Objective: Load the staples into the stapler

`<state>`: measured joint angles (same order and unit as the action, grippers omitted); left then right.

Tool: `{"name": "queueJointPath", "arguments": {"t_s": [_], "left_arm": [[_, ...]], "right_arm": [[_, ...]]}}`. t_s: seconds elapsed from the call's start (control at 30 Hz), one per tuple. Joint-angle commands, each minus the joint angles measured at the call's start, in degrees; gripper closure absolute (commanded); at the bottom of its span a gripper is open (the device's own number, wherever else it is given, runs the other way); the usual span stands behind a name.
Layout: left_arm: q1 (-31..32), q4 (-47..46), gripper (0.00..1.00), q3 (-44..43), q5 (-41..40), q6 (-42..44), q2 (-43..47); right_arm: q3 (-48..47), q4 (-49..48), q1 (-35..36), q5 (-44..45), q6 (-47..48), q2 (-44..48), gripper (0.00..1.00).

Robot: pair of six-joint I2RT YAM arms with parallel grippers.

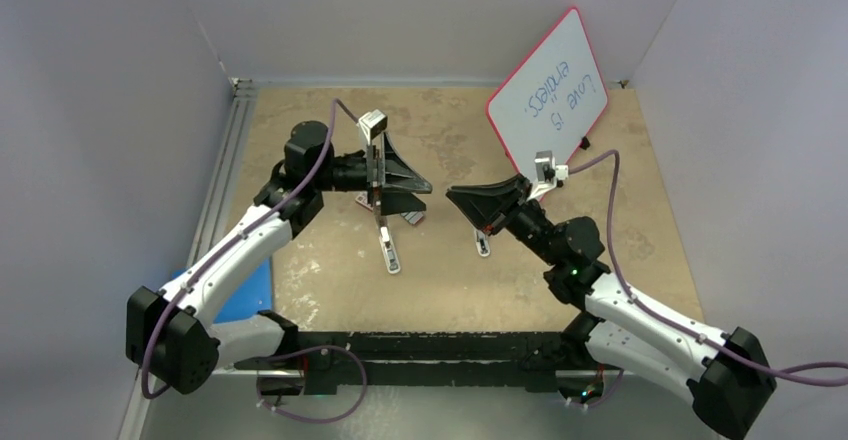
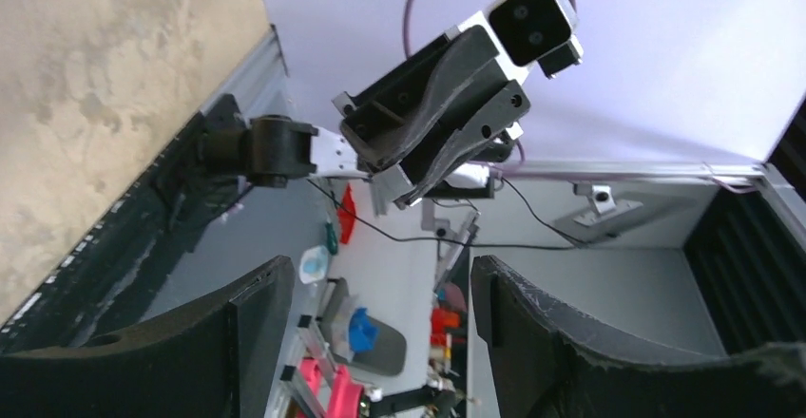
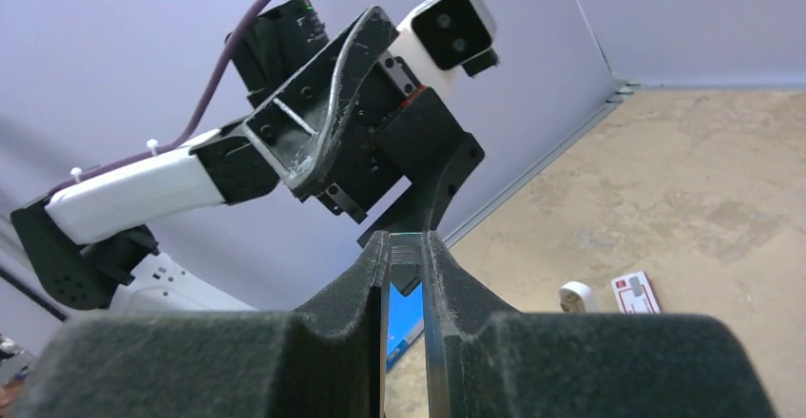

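- The stapler (image 1: 388,250) lies flat on the table (image 1: 330,290), between the two arms.
- The red-and-white staples sleeve (image 3: 635,292) lies close by its far end.
- The right gripper (image 3: 407,264) is almost closed, its tips pinching a thin grey staples strip (image 3: 407,244) above the table.
- The left gripper (image 2: 380,294) is spread wide and empty, facing the right gripper.

whiteboard (image 1: 548,88) behind right pincer (image 1: 455,195), left pincer (image 1: 422,192) opposite

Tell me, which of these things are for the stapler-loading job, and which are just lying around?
For the job:
stapler
red-and-white staple box
thin grey strip, likely staples, pinched in the right jaws

Lying about:
whiteboard
blue mat
short white piece, purpose unclear
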<state>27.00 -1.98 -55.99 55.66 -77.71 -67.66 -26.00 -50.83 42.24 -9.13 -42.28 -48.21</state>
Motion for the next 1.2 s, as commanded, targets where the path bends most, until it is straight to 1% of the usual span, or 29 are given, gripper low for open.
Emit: {"name": "queueJointPath", "arguments": {"t_s": [0.0,0.1,0.17,0.27,0.43,0.6,0.73,0.8,1.0,1.17], "left_arm": [[0.3,-13.4,0.32,0.0,9.0,-10.6,-1.4],[1.1,-20.9,0.32,3.1,10.3,-17.1,-2.5],[1.7,-23.7,0.35,4.2,10.9,-19.9,-3.3],[2.9,-25.0,0.41,5.3,11.0,-21.6,-3.8],[3.3,-29.0,0.48,8.4,10.2,-25.8,-4.4],[3.5,-30.7,0.5,10.2,8.5,-29.0,-4.6],[3.5,-35.5,0.5,11.9,6.4,-33.6,-4.9],[3.5,-37.3,0.51,12.1,6.2,-34.5,-5.4],[3.6,-39.1,0.62,12.5,6.2,-35.8,-6.0],[3.7,-39.9,0.66,13.8,6.1,-36.5,-6.2]], "right_arm": [[-1.0,-9.0,-0.2,-6.5,3.1,-1.9,0.83],[-2.0,-10.5,-0.2,-9.6,3.7,-4.1,0.83],[-2.6,-11.0,-0.2,-11.0,4.2,-5.2,0.84],[-2.7,-12.4,-0.2,-11.8,4.0,-5.7,0.84],[-2.1,-15.0,-0.2,-13.5,3.7,-6.0,0.84],[-2.2,-15.3,-0.2,-15.5,4.3,-6.2,0.84],[-2.5,-15.5,-0.2,-16.8,4.8,-6.8,0.84],[-2.6,-15.6,-0.2,-17.2,4.9,-7.1,0.84],[-2.7,-15.6,-0.2,-17.5,5.1,-7.7,0.84],[-2.5,-16.0,-0.2,-18.1,5.3,-7.6,0.84]]}}
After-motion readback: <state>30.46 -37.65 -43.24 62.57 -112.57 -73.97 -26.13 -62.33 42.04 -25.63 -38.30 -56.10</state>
